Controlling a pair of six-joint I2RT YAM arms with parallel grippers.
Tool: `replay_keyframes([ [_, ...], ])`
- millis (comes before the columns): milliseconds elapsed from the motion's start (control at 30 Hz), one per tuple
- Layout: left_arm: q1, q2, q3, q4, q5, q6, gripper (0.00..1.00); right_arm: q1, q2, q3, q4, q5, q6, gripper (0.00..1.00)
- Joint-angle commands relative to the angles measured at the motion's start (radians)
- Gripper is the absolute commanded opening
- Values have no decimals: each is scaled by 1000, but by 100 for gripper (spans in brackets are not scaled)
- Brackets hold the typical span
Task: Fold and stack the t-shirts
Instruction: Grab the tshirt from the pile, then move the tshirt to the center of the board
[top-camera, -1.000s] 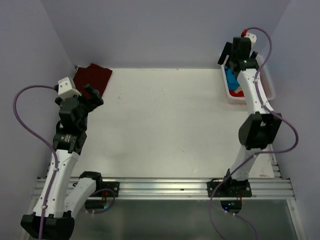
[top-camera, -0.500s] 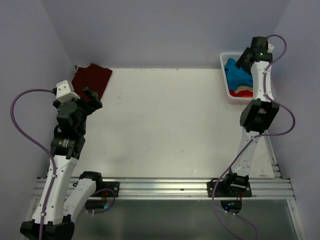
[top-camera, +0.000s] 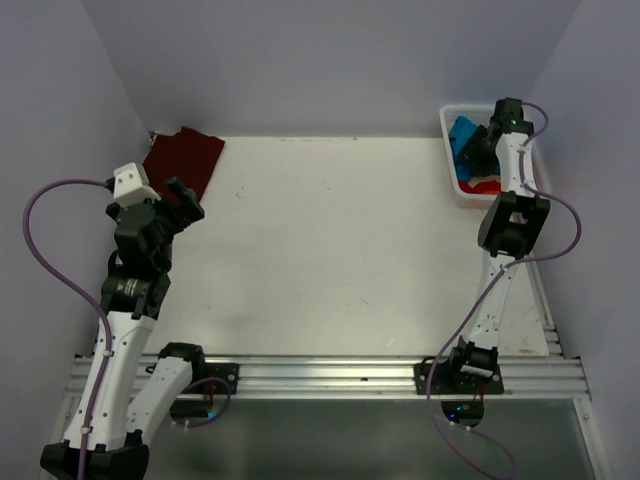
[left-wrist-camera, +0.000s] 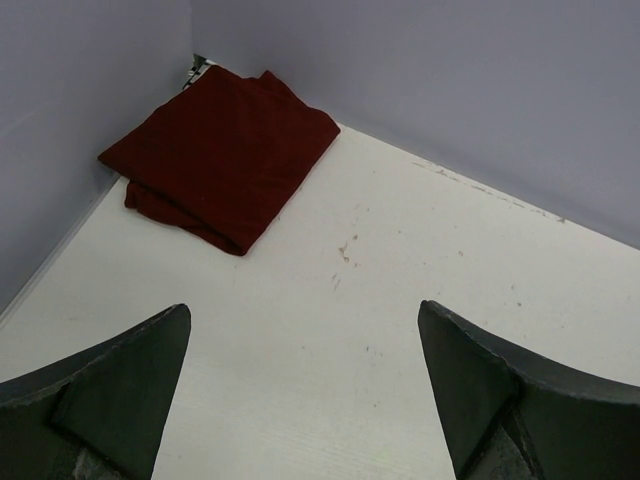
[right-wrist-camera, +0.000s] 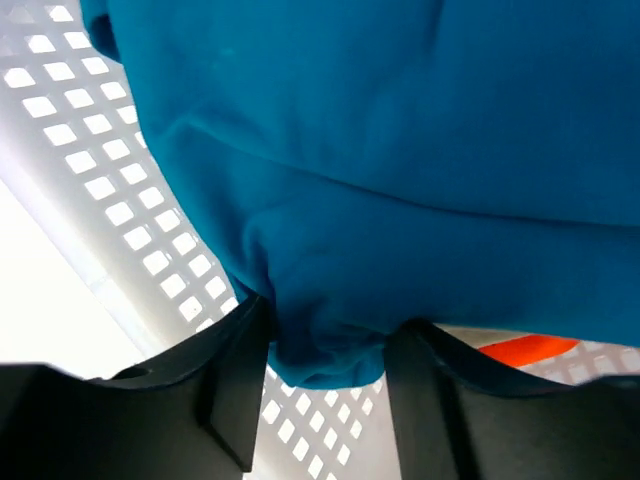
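Note:
A dark maroon t-shirt lies folded in the table's far left corner; the left wrist view shows this t-shirt ahead and to the left. My left gripper hovers just in front of it, and in its own view the left gripper is open over bare table. A bright teal-blue t-shirt sits crumpled in a white basket at the far right. My right gripper reaches down into the basket. Seen from the wrist, the right gripper has a bunch of the teal t-shirt pinched between its fingers.
The basket's perforated white wall lies close under the right fingers. An orange cloth is in the basket beneath the teal one, and a sliver of that orange cloth shows in the right wrist view. Purple walls close in the table on three sides.
The right arm has dropped into the basket and its jaws have closed in on the teal cloth. The left arm has drawn back slightly and stays open.

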Motion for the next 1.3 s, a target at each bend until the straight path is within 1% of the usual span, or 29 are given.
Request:
replay_keyframes([
  [0, -6, -7, 7, -2, -18, 5, 100, 10, -52, -26, -1, -95, 9, 47],
  [33, -6, -8, 7, -2, -18, 5, 100, 9, -61, -33, 1, -96, 8, 35],
  [67, -6, -7, 8, -2, -20, 3, 100, 9, -69, -38, 2, -96, 8, 8],
  [100, -8, -7, 8, -5, -18, 2, 100, 9, -81, -47, 18, -101, 5, 0],
  [300, -6, -2, 4, -3, -5, -6, 100, 10, -236, -191, 146, -150, -2, 0],
  [367, -6, 1, 2, -5, -5, -6, 100, 10, -299, -200, 168, -190, -2, 0],
  [433, -6, -2, 2, -2, -3, -4, 100, 10, -359, -245, 234, -236, 0, 0],
  [467, -6, -2, 1, -2, -2, -4, 100, 10, -426, -268, 261, -257, 4, 0],
  [500, -6, -4, -1, 1, 1, -6, 100, 12, -472, -324, 334, -274, 18, 0],
  [533, -6, -4, -2, 3, 6, -6, 100, 10, -511, -354, 370, -286, 26, 0],
  [567, -6, -1, -8, 6, 15, -6, 100, 12, -591, -386, 405, -320, 50, 0],
  [600, -6, -1, -10, 12, 21, -6, 100, 12, -626, -438, 467, -336, 58, 0],
  [700, -6, 4, -22, 14, 44, -10, 100, 13, -745, -518, 522, -408, 86, 0],
  [833, -6, 7, -41, 18, 87, -16, 100, 27, -882, -627, 542, -507, 100, 0],
  [933, -6, 7, -59, 17, 171, -26, 100, 59, -974, -733, 548, -573, 104, 0],
  [967, -6, 6, -76, 18, 234, -30, 100, 84, -995, -760, 545, -583, 112, 0],
  [1033, -6, 6, -106, 23, 316, -32, 100, 117, -1049, -848, 547, -603, 112, 0],
  [1067, -6, -2, -114, 12, 357, -35, 100, 162, -1061, -874, 538, -604, 107, 0],
  [1133, -6, -20, -148, 14, 376, -43, 100, 211, -1078, -935, 522, -612, 95, 0],
  [1167, -6, -42, -159, 26, 388, -47, 100, 282, -1080, -952, 509, -609, 92, 0],
  [1233, -6, -60, -182, 34, 435, -73, 100, 343, -1088, -1007, 510, -587, 95, 0],
  [1267, -6, -68, -189, 43, 512, -90, 100, 398, -1095, -1029, 536, -574, 106, 0],
])
